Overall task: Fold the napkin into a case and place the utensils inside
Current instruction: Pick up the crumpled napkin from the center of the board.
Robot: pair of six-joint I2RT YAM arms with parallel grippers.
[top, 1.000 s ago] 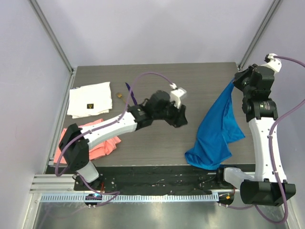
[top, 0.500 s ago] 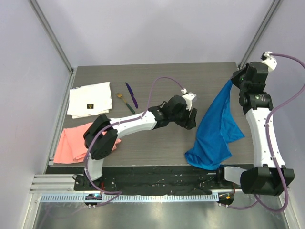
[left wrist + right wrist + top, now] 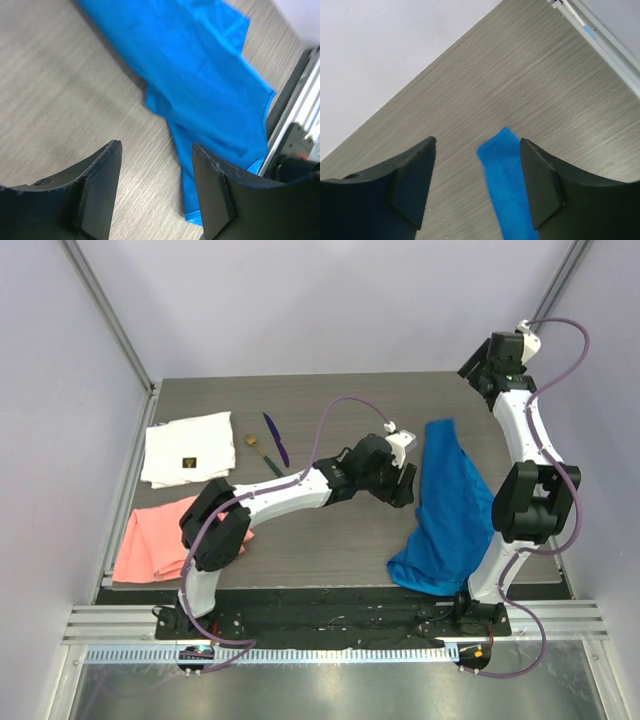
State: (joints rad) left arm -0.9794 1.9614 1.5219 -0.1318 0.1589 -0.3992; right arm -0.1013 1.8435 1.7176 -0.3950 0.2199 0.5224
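Observation:
The blue napkin (image 3: 448,502) lies loose and rumpled on the right side of the table, running from near the back to the near edge; no case is in view. My right gripper (image 3: 476,370) hangs open above the far right corner, and the napkin's far end (image 3: 506,172) shows below it, free of the fingers. My left gripper (image 3: 402,484) is open just left of the napkin (image 3: 200,75), holding nothing. The utensils lie at the back left: the purple one (image 3: 276,440) and the green-handled one (image 3: 262,453).
A white cloth with a dark label (image 3: 188,448) lies at the far left. A salmon-pink cloth (image 3: 155,540) sits at the near left. The metal frame rail (image 3: 295,95) borders the table beyond the napkin.
My right gripper opened and let go of the napkin, whose raised end dropped onto the table. The right arm swung back and left. The left gripper moved right toward the napkin.

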